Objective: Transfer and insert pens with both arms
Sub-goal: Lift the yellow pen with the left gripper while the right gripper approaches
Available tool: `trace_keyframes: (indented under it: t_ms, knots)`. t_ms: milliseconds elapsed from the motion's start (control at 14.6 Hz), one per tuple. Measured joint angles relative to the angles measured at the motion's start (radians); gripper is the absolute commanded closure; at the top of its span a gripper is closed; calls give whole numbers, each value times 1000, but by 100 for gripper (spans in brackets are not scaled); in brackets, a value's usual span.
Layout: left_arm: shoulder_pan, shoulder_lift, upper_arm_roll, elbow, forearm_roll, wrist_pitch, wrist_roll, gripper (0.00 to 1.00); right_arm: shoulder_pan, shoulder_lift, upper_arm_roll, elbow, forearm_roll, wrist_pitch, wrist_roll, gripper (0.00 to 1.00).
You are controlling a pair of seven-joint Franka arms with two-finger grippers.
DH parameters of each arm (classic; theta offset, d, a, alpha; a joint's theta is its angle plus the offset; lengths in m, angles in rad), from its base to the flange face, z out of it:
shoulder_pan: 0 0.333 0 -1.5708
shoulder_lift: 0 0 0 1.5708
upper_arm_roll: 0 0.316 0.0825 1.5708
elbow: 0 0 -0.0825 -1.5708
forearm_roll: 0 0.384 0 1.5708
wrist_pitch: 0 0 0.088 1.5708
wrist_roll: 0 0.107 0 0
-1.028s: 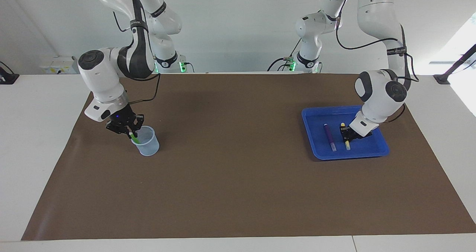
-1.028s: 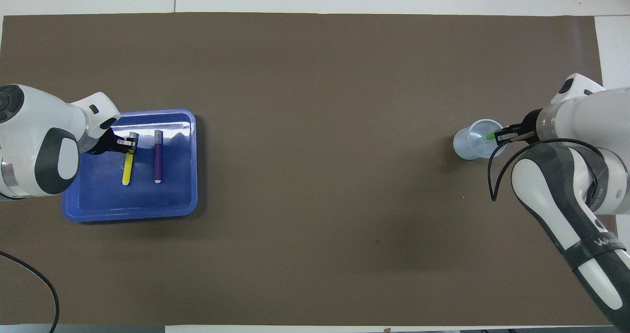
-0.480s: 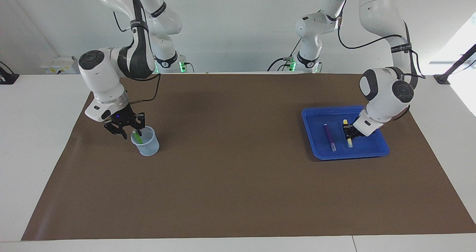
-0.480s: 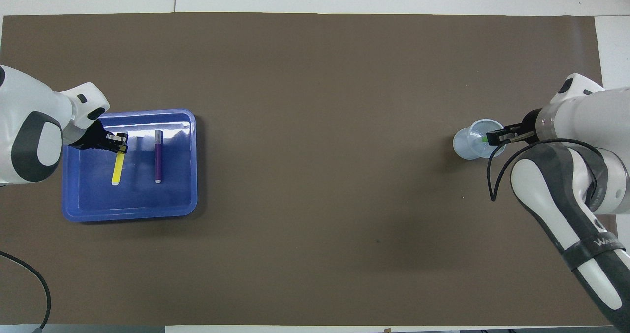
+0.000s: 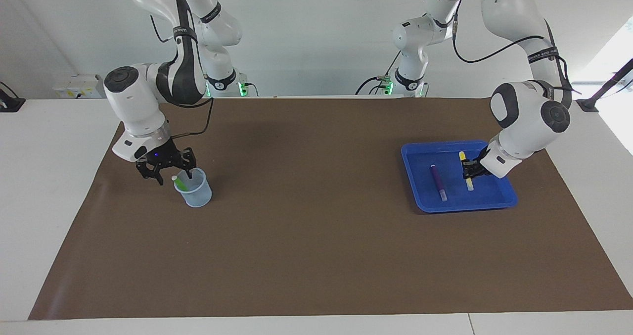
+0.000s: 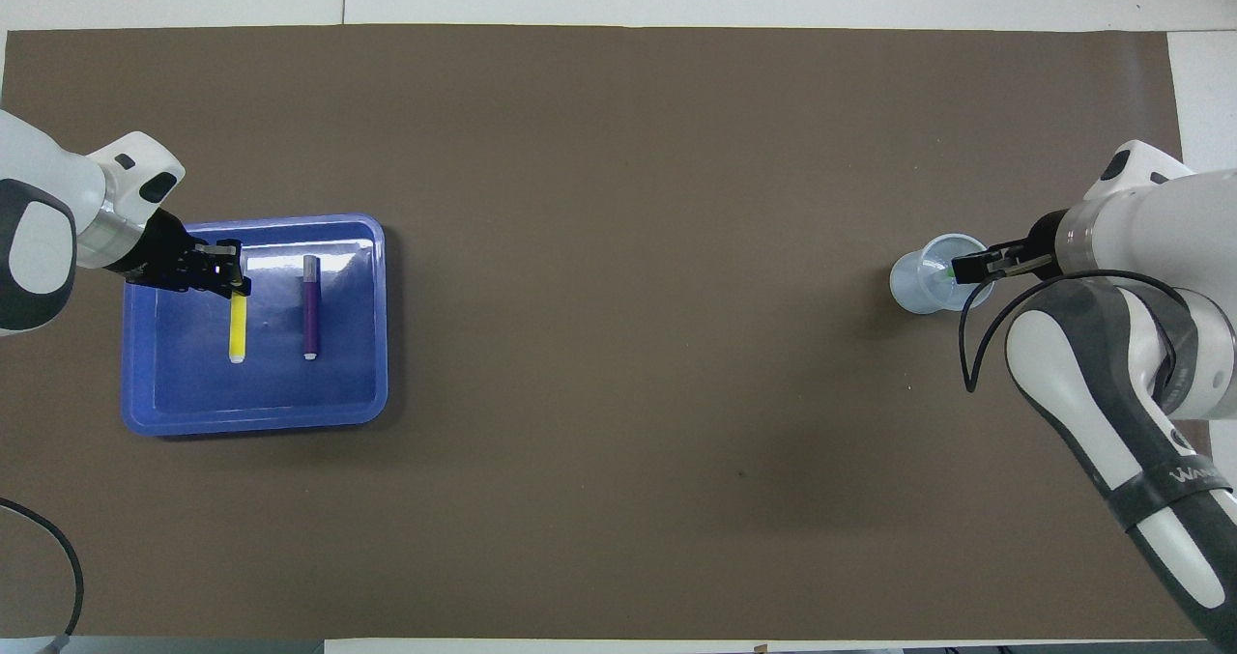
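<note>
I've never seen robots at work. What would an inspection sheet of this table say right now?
Surface: a brown mat covers the table.
Job's things: the green pen stands in the clear cup; the yellow pen and purple pen are in the blue tray.
Clutter: nothing seen.
Grippers: the left arm has its jaws shut on the yellow pen; the right arm has its jaws open over the cup.
Cables: black cables hang along both arms.
Surroundings: white wall.
</note>
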State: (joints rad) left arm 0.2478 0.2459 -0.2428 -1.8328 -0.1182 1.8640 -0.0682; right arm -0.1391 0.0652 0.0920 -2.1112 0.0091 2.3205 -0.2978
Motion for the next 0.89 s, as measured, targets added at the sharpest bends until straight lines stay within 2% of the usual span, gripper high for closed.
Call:
trace_keyframes:
  t_ms: [274,617,891]
  knots:
    - [-1,-4,-7,80,-156,-124,-321,100,10,-1,6,58,0,-19,75,0]
    - [-7,-12,-22,98,-388,-190,-729,100,89,-3,9,227,0,-230,291,0]
    - [-21,-13,-50,94,-603,-196,-971,100,141,-4,12,356,10,-373,400,0]
